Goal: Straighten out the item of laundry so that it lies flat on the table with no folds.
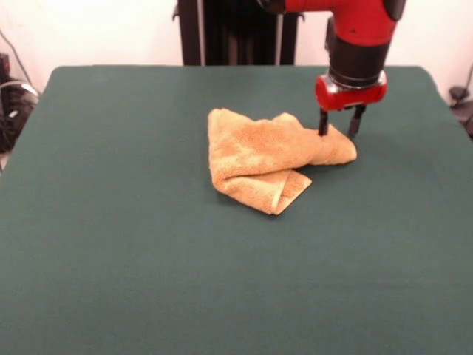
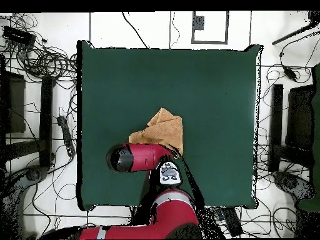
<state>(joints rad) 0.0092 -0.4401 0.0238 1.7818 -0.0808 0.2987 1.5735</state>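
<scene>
My end effector point(image 1: 341, 122) stands spread, fingers straddling the towel's point(image 1: 262, 154) end. The towel lies crumpled and folded on the bench point(image 1: 133, 244).

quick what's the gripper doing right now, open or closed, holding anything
Gripper: open, fingers either side of the towel's end on the table, nothing gripped yet.

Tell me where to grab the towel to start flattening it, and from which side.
Grip the towel at its rolled end by the claw, coming straight down from above. In the front view that end sticks out alone to the right, clear of the folded-over flap at the near side, so pulling it outward should likely open the folds.
</scene>
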